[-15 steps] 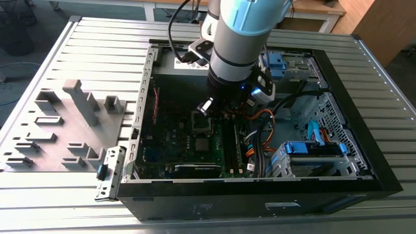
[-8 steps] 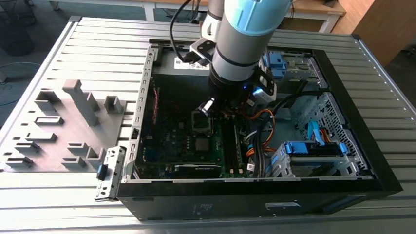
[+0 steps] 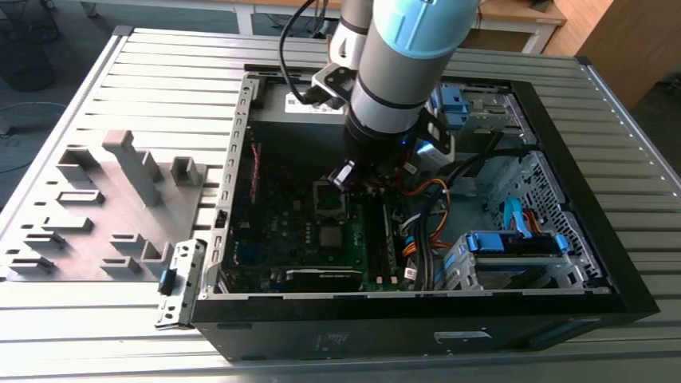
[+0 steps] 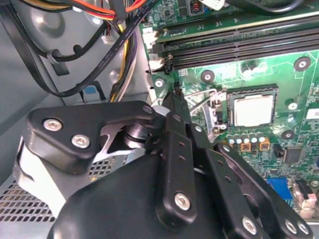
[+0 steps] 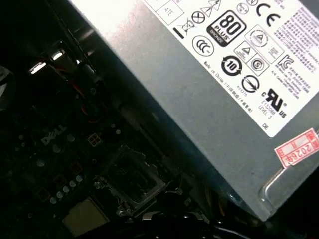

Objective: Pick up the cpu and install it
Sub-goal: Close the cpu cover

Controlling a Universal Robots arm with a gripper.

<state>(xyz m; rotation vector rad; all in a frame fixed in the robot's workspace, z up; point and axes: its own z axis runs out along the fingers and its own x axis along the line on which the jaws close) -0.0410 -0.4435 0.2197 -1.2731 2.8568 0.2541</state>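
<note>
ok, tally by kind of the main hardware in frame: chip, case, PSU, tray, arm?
cpu, lying in the motherboard socket: 1
computer case, side open: 1
power supply: 1
grey tray with moulded blocks: 1
robot arm, reaching into the case: 1
Total: 5

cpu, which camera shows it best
The second wrist view: the cpu lies well lit and unblocked, its pale top framed by the black socket. In the first wrist view the cpu is a dim square in shadow. In the exterior view it looks small, near the arm.
</note>
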